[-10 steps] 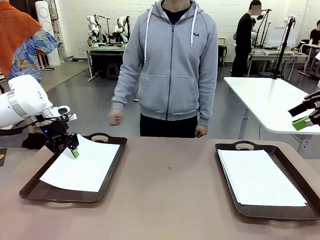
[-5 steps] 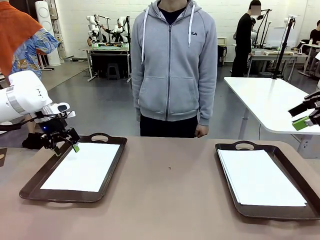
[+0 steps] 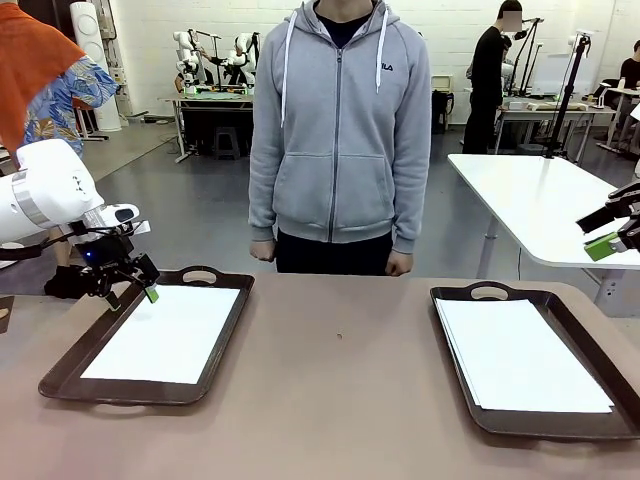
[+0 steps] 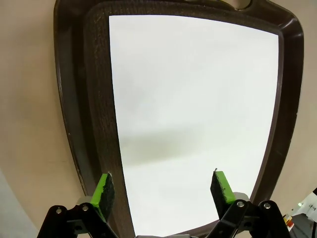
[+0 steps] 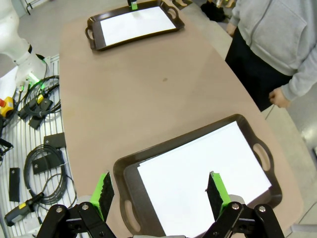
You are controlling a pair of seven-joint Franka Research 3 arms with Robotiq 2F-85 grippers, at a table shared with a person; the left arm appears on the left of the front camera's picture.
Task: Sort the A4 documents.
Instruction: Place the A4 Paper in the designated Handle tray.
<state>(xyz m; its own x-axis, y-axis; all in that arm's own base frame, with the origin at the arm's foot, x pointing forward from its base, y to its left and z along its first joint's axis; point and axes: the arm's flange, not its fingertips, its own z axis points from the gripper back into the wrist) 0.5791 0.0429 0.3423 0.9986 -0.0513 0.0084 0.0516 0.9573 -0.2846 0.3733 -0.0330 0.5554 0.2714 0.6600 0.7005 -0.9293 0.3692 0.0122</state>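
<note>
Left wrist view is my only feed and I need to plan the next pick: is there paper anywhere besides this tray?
Observer: Yes, a stack of sheets lies in the right tray, across the table.
Operator: Is the right gripper on that stack?
Observer: No, the right gripper hangs open well above it, holding nothing.
Operator: Is the person near either tray?
Observer: No, the person stands at the far edge between the trays, hands down at their sides.
</note>
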